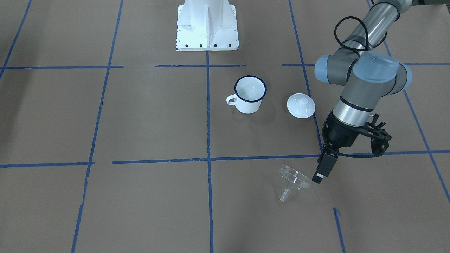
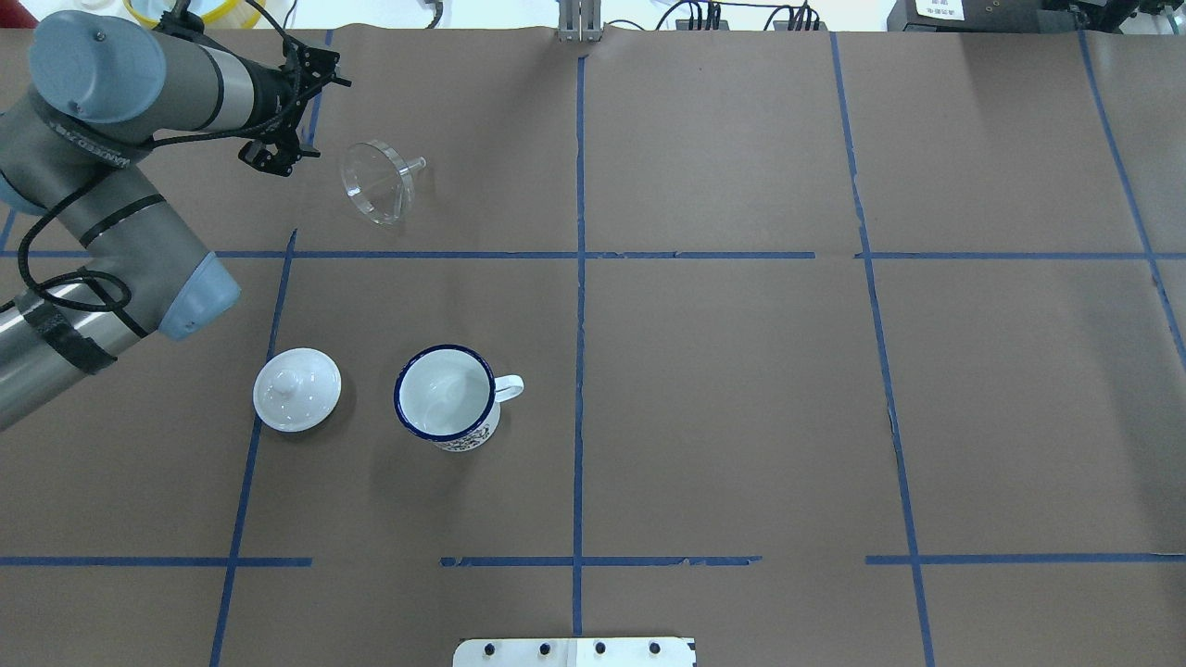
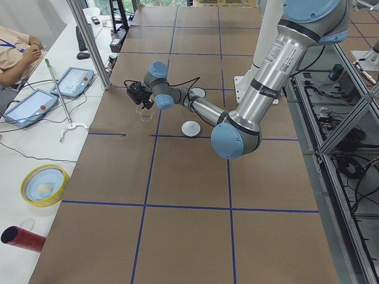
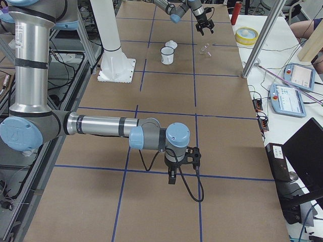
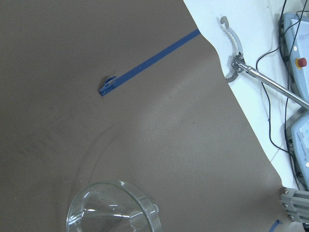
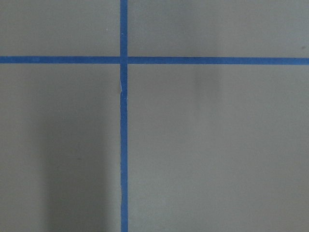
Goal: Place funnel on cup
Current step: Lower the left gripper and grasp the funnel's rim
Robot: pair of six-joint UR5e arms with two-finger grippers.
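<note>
Clear plastic funnel with wide rim and short spout (image 1: 294, 181) lies tipped on its side on the brown paper-covered table (image 1: 140, 123), well apart from the white enamel mug with dark blue rim (image 1: 249, 95). The mug stands upright and uncovered (a white domed lid with a knob (image 1: 301, 105) rests beside it), so it can receive the spout. Left gripper (image 2: 269, 159) hangs just beside the funnel's rim, jaws apparently apart and empty; judged positioned for pickup. Right gripper (image 4: 172, 177) sits far off, jaws apart and empty.
</note>
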